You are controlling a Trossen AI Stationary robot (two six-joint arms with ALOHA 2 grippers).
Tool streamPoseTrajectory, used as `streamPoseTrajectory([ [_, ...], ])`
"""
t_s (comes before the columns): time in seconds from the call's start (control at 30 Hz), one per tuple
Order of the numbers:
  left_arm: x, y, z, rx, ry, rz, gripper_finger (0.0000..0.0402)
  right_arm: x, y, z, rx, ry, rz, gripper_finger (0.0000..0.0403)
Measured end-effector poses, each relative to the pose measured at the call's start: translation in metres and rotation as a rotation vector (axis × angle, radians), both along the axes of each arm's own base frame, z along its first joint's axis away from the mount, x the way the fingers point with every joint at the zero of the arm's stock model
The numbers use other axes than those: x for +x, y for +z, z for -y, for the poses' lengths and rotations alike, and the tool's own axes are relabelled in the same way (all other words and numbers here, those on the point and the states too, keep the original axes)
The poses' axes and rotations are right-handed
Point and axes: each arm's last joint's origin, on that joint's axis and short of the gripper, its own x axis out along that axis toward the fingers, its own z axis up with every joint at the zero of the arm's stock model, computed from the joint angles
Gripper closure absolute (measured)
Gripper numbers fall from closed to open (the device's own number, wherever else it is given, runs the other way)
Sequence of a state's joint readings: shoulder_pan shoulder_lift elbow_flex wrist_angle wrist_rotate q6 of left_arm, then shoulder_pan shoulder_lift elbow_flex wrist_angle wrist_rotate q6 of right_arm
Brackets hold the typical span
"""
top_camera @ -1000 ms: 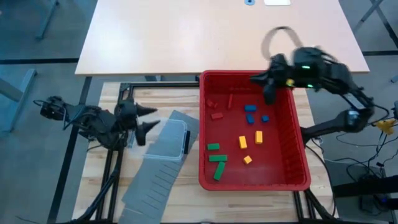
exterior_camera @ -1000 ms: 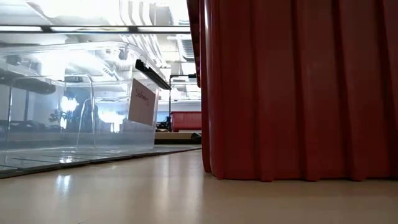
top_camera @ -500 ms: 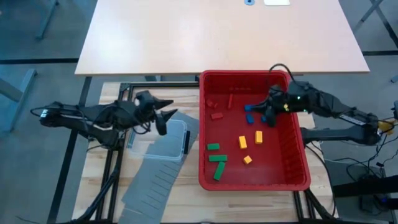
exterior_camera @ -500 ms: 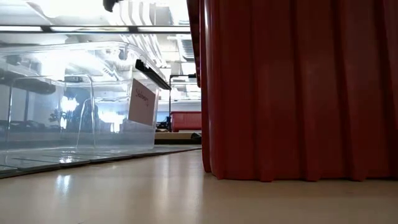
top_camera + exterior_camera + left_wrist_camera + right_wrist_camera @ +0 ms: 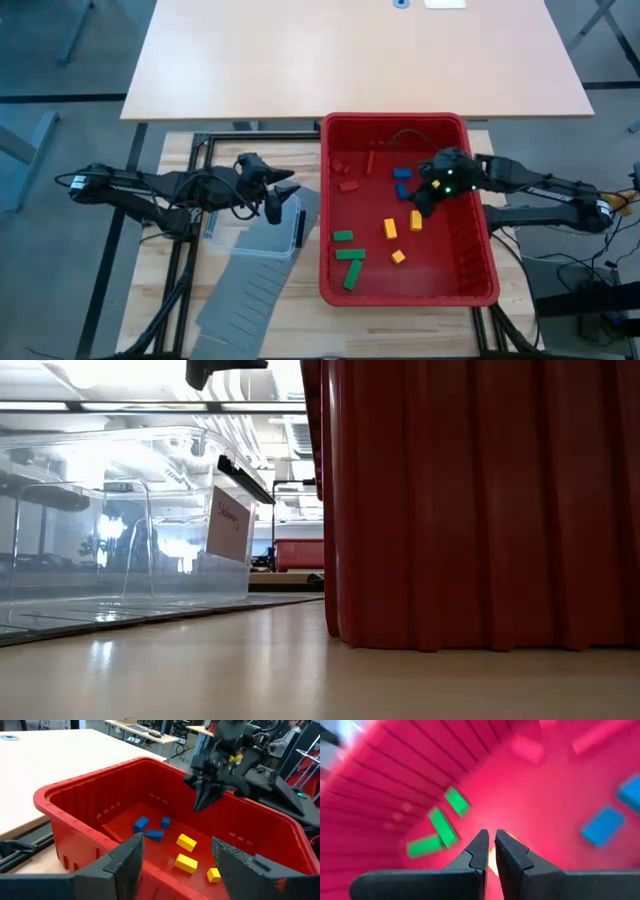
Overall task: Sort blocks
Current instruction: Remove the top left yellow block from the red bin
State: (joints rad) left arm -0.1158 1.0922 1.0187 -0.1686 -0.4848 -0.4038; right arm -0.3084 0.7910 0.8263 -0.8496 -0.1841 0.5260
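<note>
Red, blue, yellow and green blocks lie loose on the floor of a red bin [image 5: 480, 250]. The red ones [image 5: 348, 186] are at the far left, the blue ones [image 5: 402, 190] at the far middle, the yellow ones [image 5: 390, 228] in the middle and the green ones [image 5: 350, 262] at the near left. My right gripper [image 5: 420, 206] is shut and hangs inside the bin, slanting down well above the blocks; it also shows in the left wrist view [image 5: 199, 807]. My left gripper [image 5: 283, 195] stands open over a clear tub [image 5: 262, 228], pointing at the bin, with nothing between its fingers [image 5: 127, 862].
The clear tub and long grey slotted panels [image 5: 250, 290] lie left of the bin on the wooden table. A large pale tabletop [image 5: 350, 55] lies beyond the far edge. In the low view the tub [image 5: 130, 510] and the bin's ribbed wall [image 5: 480, 500] fill the scene.
My right gripper has come down from above the bin's far right corner into the bin, toward the yellow blocks, rolling as it sank and staying shut. My left gripper has reached toward the table's right, out over the clear tub toward the bin. No block has moved.
</note>
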Motion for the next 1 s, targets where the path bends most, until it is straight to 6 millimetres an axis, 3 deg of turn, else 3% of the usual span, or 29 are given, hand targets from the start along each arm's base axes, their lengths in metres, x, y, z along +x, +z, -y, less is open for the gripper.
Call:
streamPoseTrajectory([
  [0.13, 0.001, -0.001, 0.0, 0.001, 0.0, -0.003, 0.0202, 0.002, -0.016, 0.0, 0.06, -0.009, -0.126, 0.0389],
  [0.4, 0.001, -0.001, 0.0, 0.003, 0.0, -0.008, 0.0212, 0.022, -0.038, 0.002, 0.219, 0.047, -0.215, 0.0381],
  [0.77, 0.001, -0.001, 0.001, -0.003, -0.026, -0.009, 0.021, 0.057, -0.066, 0.012, 0.292, 0.066, -0.296, 0.0223],
  [1.0, 0.001, -0.002, 0.001, -0.008, -0.048, -0.013, 0.021, 0.078, -0.084, 0.017, 0.389, -0.019, -0.317, 0.0171],
])
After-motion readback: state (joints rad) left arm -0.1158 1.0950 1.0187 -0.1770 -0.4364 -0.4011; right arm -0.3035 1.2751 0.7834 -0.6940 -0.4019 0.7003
